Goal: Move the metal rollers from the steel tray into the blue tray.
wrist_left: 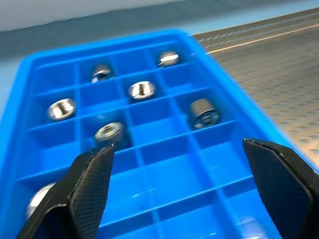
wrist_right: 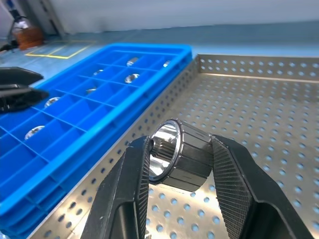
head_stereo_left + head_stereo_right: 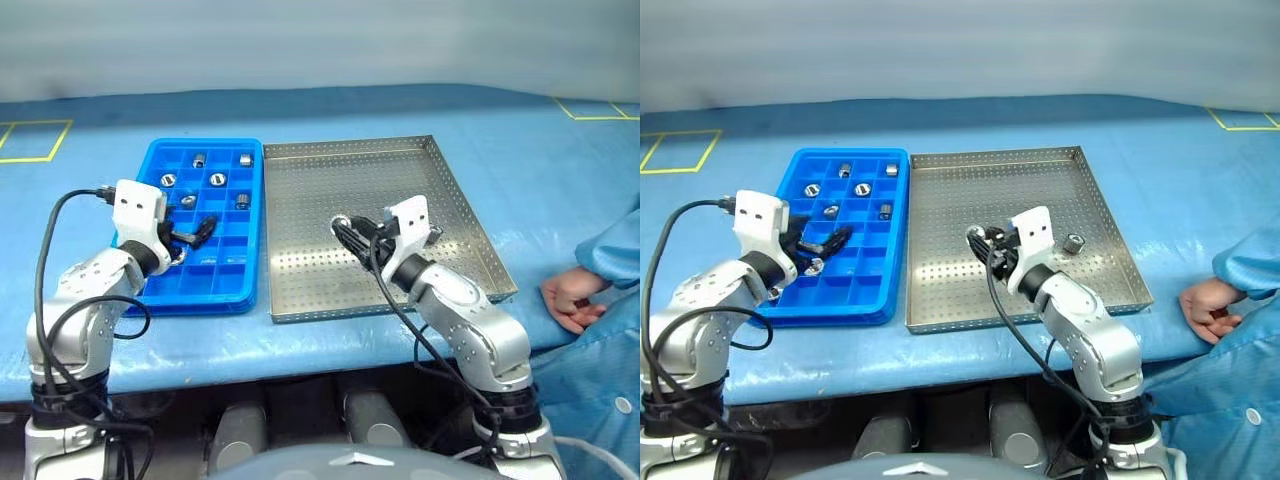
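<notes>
Our R gripper (image 2: 179, 159) grips a roller (image 2: 177, 157) over steel tray (image 3: 400, 160); L gripper (image 1: 184, 184) open over blue tray (image 1: 30, 74), eight rollers in; steel tray not yet empty.

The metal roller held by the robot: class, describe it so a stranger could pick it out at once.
Start at the large grey perforated steel tray beside the bright blue compartment tray. Above its near left part, the right gripper is shut on one shiny silver ribbed metal roller. Unlike the rollers lying in the trays, it is lifted, pinched between two black fingers.
</notes>
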### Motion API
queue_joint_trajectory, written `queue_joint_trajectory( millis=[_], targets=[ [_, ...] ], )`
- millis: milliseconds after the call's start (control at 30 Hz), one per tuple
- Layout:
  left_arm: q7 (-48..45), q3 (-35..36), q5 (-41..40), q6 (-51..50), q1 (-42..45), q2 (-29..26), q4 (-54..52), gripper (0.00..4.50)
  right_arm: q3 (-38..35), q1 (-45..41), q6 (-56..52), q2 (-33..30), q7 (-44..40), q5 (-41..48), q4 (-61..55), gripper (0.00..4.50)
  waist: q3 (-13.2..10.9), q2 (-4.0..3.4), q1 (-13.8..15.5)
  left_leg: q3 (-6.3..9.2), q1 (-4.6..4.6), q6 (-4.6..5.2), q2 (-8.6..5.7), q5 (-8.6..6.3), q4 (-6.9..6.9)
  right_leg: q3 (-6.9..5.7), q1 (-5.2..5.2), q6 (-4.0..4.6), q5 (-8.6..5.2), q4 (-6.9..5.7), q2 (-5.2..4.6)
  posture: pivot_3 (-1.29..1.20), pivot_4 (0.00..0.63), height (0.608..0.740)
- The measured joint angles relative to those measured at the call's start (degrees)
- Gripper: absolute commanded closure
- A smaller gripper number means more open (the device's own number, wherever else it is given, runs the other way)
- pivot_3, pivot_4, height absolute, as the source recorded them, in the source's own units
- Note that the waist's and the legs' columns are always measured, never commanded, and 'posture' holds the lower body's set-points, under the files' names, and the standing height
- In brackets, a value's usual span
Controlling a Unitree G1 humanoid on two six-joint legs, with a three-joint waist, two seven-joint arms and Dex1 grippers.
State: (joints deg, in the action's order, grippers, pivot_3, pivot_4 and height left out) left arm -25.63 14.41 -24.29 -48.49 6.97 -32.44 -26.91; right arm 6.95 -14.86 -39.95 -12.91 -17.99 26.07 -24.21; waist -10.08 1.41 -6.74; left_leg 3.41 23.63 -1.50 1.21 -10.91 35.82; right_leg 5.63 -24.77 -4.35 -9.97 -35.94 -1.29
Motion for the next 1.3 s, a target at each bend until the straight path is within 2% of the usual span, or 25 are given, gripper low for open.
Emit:
queue_joint_trajectory(
  millis=[167,300,500,867,1167,1300],
  targets=[
    [-5.82,-4.25,1.65,4.54,-7.32,-5.53,-3.09,0.02,5.61,-7.82,7.13,2.04,-3.79,-5.69,11.17,2.79,0.00,0.00,0.17,-0.02,0.00,0.00,0.02,0.00,0.02,-0.02,0.01,0.02,-0.01,0.02,-0.02,0.05,0.150,0.740],
    [-6.16,-4.33,1.30,5.30,-10.24,-5.51,-6.23,0.02,9.62,-13.94,10.24,3.58,-7.42,-9.60,19.48,2.79,-0.01,0.01,1.36,-0.01,0.03,0.00,0.02,0.00,-0.02,-0.03,-0.02,0.03,-0.01,0.04,-0.03,0.10,0.150,0.740],
    [-4.27,-0.65,0.43,6.82,-15.02,-2.28,-10.76,0.02,12.45,-23.79,16.19,7.44,-12.14,-14.10,33.45,2.79,-0.01,0.00,3.34,0.02,0.00,0.00,0.04,0.00,-0.17,-0.11,-0.06,0.10,-0.04,0.02,0.00,0.20,0.150,0.740],
    [-0.10,2.23,-0.65,6.87,-21.58,1.14,-15.83,0.02,12.31,-34.67,27.13,16.36,-14.32,-20.16,57.58,2.79,-0.02,-0.02,6.81,0.08,0.00,-0.01,0.05,0.00,-0.21,-0.22,-0.06,0.18,-0.09,0.03,-0.01,0.29,0.150,0.740],
    [2.09,2.18,-0.69,6.83,-22.16,2.02,-16.27,0.02,7.85,-38.54,32.33,17.99,-12.90,-21.48,69.08,2.79,-0.03,-0.04,8.37,0.12,0.00,-0.03,0.06,-0.01,-0.33,-0.32,-0.11,0.30,-0.16,0.03,-0.01,0.30,0.150,0.740],
    [2.84,1.97,-0.64,6.75,-21.89,2.01,-16.27,0.00,6.18,-39.03,32.60,18.13,-12.92,-21.50,71.31,1.74,-0.03,-0.04,8.44,0.13,0.01,-0.03,0.07,-0.01,-0.41,-0.34,-0.15,0.35,-0.18,0.03,0.00,0.30,0.150,0.740]
  ],
)
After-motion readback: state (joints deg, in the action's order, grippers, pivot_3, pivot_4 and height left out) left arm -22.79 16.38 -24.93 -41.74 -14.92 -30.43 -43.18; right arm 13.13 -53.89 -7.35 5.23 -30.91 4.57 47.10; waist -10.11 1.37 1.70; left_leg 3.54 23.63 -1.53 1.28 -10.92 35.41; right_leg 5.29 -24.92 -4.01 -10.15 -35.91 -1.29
